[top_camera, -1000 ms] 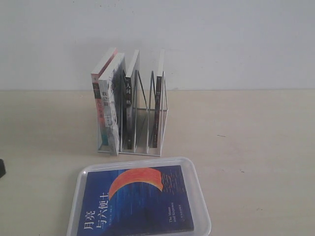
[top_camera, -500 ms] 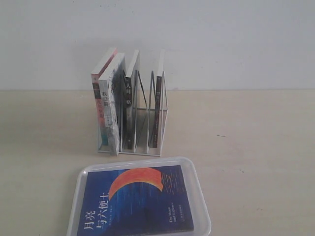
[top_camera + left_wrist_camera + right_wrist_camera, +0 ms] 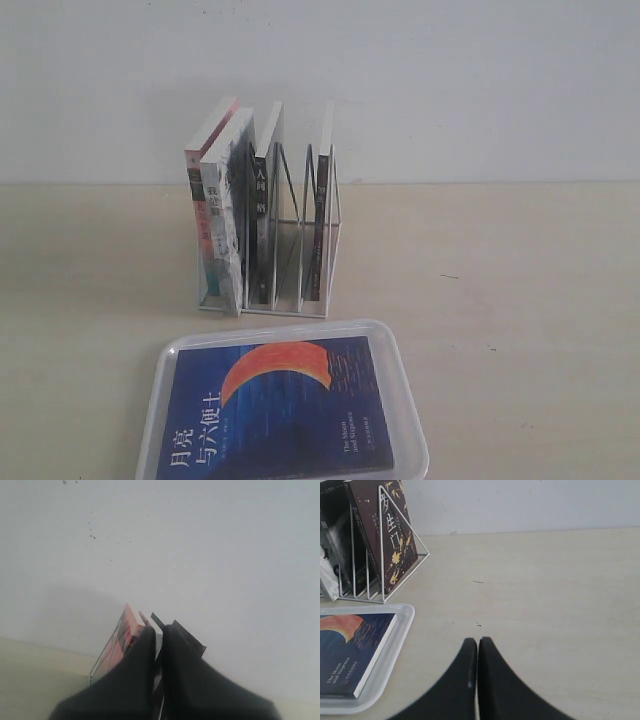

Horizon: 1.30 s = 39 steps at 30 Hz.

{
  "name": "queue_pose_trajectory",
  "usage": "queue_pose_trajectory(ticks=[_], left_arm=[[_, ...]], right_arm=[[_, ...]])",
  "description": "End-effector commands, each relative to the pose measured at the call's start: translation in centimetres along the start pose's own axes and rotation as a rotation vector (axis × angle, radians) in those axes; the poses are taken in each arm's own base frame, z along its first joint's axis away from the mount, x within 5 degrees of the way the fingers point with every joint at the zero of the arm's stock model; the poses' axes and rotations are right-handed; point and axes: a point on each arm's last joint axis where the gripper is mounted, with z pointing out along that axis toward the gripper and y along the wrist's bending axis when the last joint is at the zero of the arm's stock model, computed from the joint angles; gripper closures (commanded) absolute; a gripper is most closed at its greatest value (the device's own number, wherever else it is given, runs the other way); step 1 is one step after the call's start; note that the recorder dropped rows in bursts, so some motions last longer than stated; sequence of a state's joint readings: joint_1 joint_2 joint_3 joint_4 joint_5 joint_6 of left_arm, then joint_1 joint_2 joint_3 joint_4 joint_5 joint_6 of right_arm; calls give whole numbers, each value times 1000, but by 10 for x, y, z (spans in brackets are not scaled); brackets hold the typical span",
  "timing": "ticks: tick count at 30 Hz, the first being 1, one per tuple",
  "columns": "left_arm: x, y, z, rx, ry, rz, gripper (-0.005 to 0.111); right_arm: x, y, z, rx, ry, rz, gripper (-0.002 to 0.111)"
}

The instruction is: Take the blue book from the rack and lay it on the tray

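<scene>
The blue book [image 3: 275, 410], with its orange-red crescent and white title, lies flat, cover up, inside the white tray [image 3: 395, 345] at the front of the table. Behind the tray stands the white wire rack [image 3: 290, 305]. No gripper shows in the exterior view. In the right wrist view my right gripper [image 3: 478, 642] is shut and empty above bare table, off to the side of the tray [image 3: 392, 645], the blue book [image 3: 350, 650] and the rack [image 3: 381, 540]. My left gripper [image 3: 159, 630] is shut and empty, with the rack's books behind it.
The rack holds a pink-and-teal book [image 3: 205, 220], a black-spined book [image 3: 259, 220] and a dark book [image 3: 320, 215] in its right slot. The pink cover [image 3: 125, 635] shows past the left fingers. A white wall runs behind the beige table [image 3: 520, 300].
A dark part at the left edge of the exterior view one second ago has gone out of sight. The book, tray and rack have not moved.
</scene>
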<state>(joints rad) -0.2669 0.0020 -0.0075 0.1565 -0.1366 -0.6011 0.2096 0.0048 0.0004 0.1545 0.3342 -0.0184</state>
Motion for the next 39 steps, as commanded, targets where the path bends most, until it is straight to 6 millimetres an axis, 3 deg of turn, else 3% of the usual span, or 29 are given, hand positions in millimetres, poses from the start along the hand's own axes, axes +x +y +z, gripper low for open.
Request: queue_pose_trajectory(ticks=[1, 6, 9, 39], left_arm=[[8, 5, -1, -46, 65, 36, 103], [22, 16, -4, -124, 256, 382, 103], [30, 23, -8, -185, 371, 481, 103], [32, 26, -10, -235, 397, 436, 103]], right_arm=[[-1, 0, 0, 2, -11, -9, 108], [-1, 0, 0, 2, -11, -9, 108], [-1, 0, 0, 2, -11, -9, 108], [-1, 0, 0, 2, -11, -9, 108]])
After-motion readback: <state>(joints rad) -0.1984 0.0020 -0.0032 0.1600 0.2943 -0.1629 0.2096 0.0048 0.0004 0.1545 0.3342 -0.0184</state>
